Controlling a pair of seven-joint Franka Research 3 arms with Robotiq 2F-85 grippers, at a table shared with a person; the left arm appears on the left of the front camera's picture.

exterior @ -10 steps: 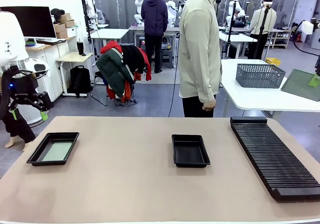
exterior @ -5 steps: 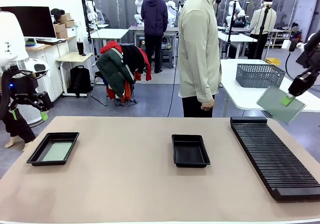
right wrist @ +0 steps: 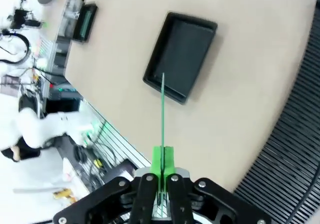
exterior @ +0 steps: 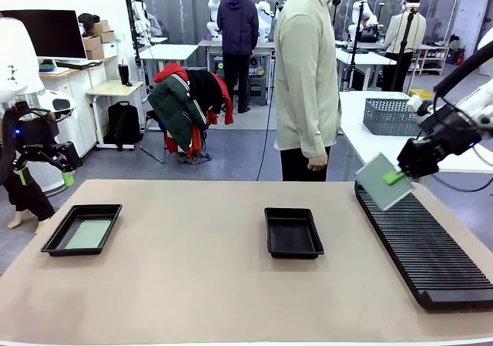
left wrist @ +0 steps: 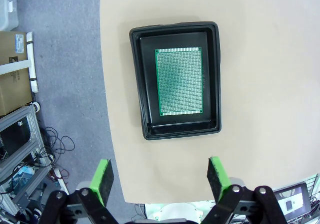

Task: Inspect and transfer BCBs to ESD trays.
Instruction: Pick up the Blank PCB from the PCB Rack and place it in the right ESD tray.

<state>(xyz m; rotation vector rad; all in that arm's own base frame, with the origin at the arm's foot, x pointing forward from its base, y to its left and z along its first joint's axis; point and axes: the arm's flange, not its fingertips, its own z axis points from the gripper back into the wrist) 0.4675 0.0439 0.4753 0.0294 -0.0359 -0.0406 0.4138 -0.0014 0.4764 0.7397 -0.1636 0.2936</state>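
Bench: pale tan bench [exterior: 192, 284] in a busy workshop; a person [exterior: 308, 76] stands at its far edge.
Filled tray: shallow black rectangular plastic tray [exterior: 81, 251] near the bench's left edge, with a pale green gridded board [left wrist: 180, 82] lying flat on its floor.
Empty tray: identical black tray [exterior: 293, 254] mid-bench, toward the far edge, holding nothing.
Held board: thin pale green rectangular BCB [exterior: 381, 183], tilted in the air above the far end of the long black ribbed rack [exterior: 424, 242], near the bench's far right corner.
Right end effector [exterior: 397, 178]: clamped on one edge of the held BCB, a green pad on each face.
Left end effector [left wrist: 160, 176]: jaws spread wide and empty, hovering high over the filled tray.
Handling: probably light, stiff and brittle. An edge pinch on so thin a board could let it lever or slip. It is best held at a bare margin with the faces untouched, and laid flat rather than dropped.
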